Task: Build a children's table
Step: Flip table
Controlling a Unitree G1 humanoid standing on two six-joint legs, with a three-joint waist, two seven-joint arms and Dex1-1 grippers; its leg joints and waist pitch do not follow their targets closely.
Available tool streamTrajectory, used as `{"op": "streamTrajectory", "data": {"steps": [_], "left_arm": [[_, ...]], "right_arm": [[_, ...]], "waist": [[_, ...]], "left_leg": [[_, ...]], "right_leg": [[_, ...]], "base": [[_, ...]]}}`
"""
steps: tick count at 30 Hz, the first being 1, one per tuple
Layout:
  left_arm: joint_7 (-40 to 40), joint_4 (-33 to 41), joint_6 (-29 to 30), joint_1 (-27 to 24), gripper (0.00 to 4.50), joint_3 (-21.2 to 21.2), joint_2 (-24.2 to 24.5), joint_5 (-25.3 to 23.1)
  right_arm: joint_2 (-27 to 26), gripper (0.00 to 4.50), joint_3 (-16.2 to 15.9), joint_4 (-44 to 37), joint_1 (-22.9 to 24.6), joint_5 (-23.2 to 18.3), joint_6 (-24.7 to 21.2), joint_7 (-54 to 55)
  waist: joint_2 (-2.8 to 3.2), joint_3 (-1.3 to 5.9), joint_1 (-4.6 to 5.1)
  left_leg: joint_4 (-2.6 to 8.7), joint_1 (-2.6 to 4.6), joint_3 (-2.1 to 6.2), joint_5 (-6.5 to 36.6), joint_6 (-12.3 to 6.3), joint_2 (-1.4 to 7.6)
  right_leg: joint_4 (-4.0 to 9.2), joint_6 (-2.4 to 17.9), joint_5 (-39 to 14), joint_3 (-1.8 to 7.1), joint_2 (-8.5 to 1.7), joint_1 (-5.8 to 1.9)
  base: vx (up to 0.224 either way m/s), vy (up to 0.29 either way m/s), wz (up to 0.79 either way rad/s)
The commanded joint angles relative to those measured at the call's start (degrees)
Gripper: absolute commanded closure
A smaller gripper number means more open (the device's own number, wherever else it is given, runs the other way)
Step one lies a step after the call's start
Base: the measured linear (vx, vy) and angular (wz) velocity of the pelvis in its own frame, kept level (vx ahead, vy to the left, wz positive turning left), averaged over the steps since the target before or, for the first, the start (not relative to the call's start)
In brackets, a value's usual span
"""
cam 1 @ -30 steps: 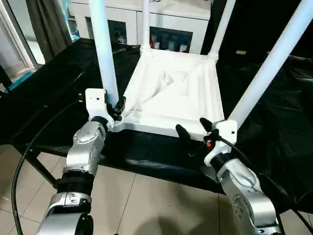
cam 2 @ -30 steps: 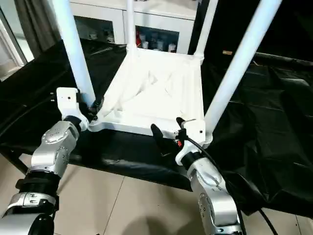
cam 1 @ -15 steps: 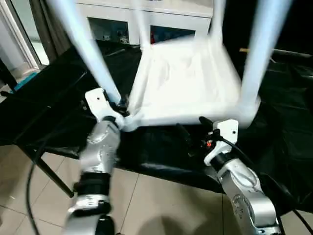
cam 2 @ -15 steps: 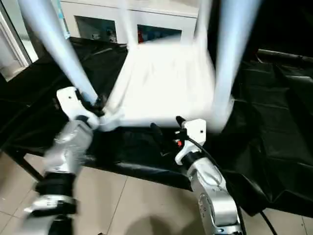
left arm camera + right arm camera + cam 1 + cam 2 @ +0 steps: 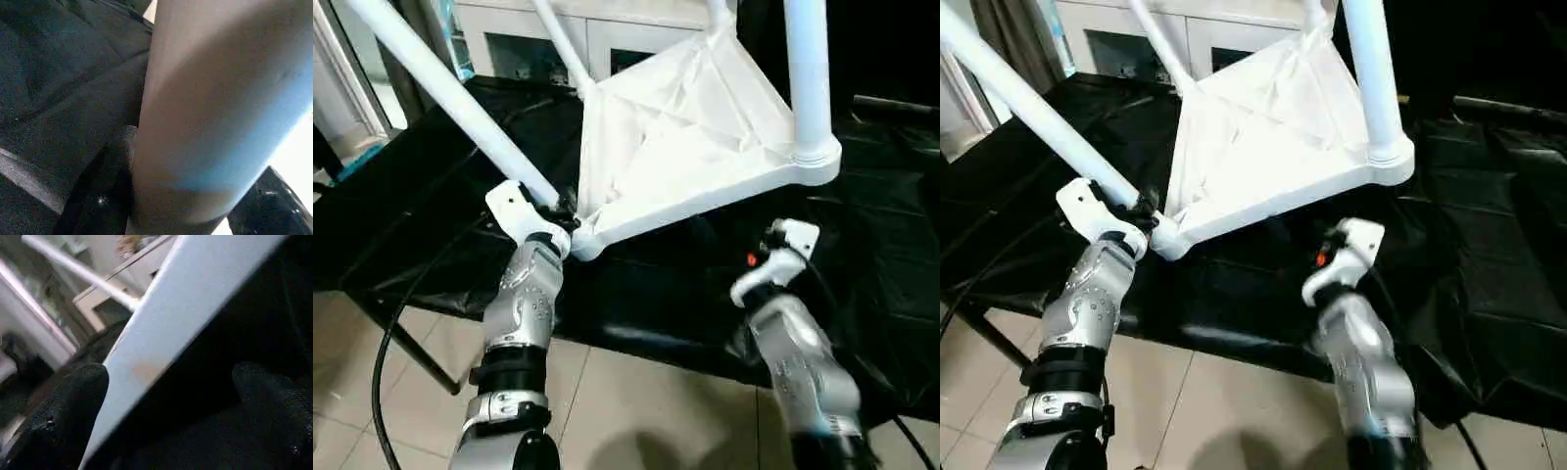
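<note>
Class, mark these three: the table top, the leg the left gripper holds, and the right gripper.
table top (image 5: 666, 137), left eye view, ribbed underside.
leg (image 5: 440, 83), left eye view, mid-shaft.
right gripper (image 5: 166, 396), right wrist view, between open fingertips.

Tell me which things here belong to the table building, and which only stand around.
Belong: table top; legs, one held near its base by the left gripper; right gripper, open in front of the top's rim.
Around: cabinet; black cloth.
</note>
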State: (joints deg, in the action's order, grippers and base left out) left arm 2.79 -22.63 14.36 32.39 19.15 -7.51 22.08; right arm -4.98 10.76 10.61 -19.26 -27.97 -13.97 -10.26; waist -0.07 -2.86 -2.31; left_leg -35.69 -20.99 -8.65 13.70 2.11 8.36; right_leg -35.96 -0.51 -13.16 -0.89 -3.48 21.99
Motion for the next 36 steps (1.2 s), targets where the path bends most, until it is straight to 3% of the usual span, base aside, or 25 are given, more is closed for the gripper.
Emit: {"op": "streamTrajectory", "data": {"steps": [1, 3, 5, 7, 9, 11, 19, 22, 36], "left_arm": [[0.96, -1.04, 1.86, -0.84, 2.35, 1.01, -2.07, 2.89], [1.04, -0.67, 2.06, -1.09, 2.35, 0.6, -2.29, 2.56], [0.89, -0.31, 2.15, -1.39, 2.35, -0.08, -2.42, 2.25], [0.96, -0.13, 2.27, -1.49, 2.35, -0.2, -2.61, 2.32], [0.78, 0.24, 2.61, -1.72, 2.35, -0.59, -2.79, 2.26], [0.13, 1.07, 3.32, -2.1, 2.35, -1.24, -3.14, 2.41], [-1.51, 2.78, 5.19, -3.5, 2.35, -3.39, -3.55, 2.37], [-1.9, 3.33, 5.95, -3.9, 2.35, -3.78, -3.56, 2.46], [-2.02, 3.84, 6.1, -4.07, 2.35, -3.88, -3.4, 2.63]], "right_arm": [[-0.84, 0.0, 1.41, 3.02, -2.08, -2.48, 0.59, 0.49], [-2.09, 0.0, 2.91, 6.48, -5.16, -4.21, 1.31, -0.34], [-2.94, 0.0, 3.61, 9.95, -8.28, -5.61, 1.86, -2.19], [-3.24, 0.0, 3.82, 12.14, -10.1, -5.78, 2.34, -2.91], [-3.38, 0.0, 4.71, 15.48, -12.51, -5.65, 3.53, -2.76], [-3.25, 0.0, 7.18, 21.32, -16.53, -5.92, 5.87, -0.86], [-1.67, 0.0, 10.13, 32.25, -23.5, -6.41, 9.6, -0.74], [-0.93, 0.3, 10.53, 35.78, -25.22, -5.5, 11.29, -1.14], [-0.19, 1.4, 13.48, 42.32, -28.27, -6.02, 15.87, -3.6]], "waist": [[-0.76, 3.2, -0.08], [-0.6, 3.3, -0.23], [-0.82, 3.5, -0.21], [-0.71, 3.58, -0.32], [-1.0, 3.62, -0.41], [-1.03, 3.75, -0.69], [-1.15, 4.07, -1.46], [-1.28, 4.07, -1.47], [-1.3, 3.76, -1.29]], "left_leg": [[4.31, 0.03, 1.0, -2.73, -6.37, 3.94], [4.15, 0.08, 0.98, -3.88, -6.98, 4.01], [3.96, 0.06, 0.95, -5.44, -8.26, 3.97], [3.81, 0.17, 0.94, -7.11, -9.12, 4.06], [3.69, -0.03, 0.83, -7.92, -9.83, 3.96], [3.5, 0.23, 0.7, -9.21, -10.61, 4.06], [3.03, 0.11, 0.28, -10.77, -12.26, 3.91], [2.89, 0.02, 0.19, -11.32, -13.31, 3.97], [3.14, -0.11, -0.41, -5.55, -11.92, 4.11]], "right_leg": [[3.42, 16.49, 6.35, 2.27, -4.76, -2.73], [3.23, 16.52, 7.55, 2.24, -4.79, -2.74], [2.88, 17.36, 9.26, 2.14, -4.83, -2.77], [2.7, 17.67, 10.55, 2.04, -4.78, -2.61], [2.58, 18.05, 11.13, 1.99, -4.84, -2.8], [2.45, 18.42, 11.68, 1.91, -4.81, -2.54], [1.96, 18.75, 12.09, 1.77, -4.67, -2.26], [1.85, 18.86, 12.18, 1.68, -4.63, -2.13], [2.38, 18.37, 5.76, 1.59, -4.75, -1.76]], "base": [[0.0, 0.0, 0.0], [0.0, 0.0, 0.0], [0.0, 0.0, 0.0], [0.0, 0.0, 0.0], [0.0, 0.0, 0.0], [0.0, 0.0, 0.0], [0.0, 0.0, 0.0], [0.0, 0.0, 0.0], [0.0, 0.0, 0.0]]}}
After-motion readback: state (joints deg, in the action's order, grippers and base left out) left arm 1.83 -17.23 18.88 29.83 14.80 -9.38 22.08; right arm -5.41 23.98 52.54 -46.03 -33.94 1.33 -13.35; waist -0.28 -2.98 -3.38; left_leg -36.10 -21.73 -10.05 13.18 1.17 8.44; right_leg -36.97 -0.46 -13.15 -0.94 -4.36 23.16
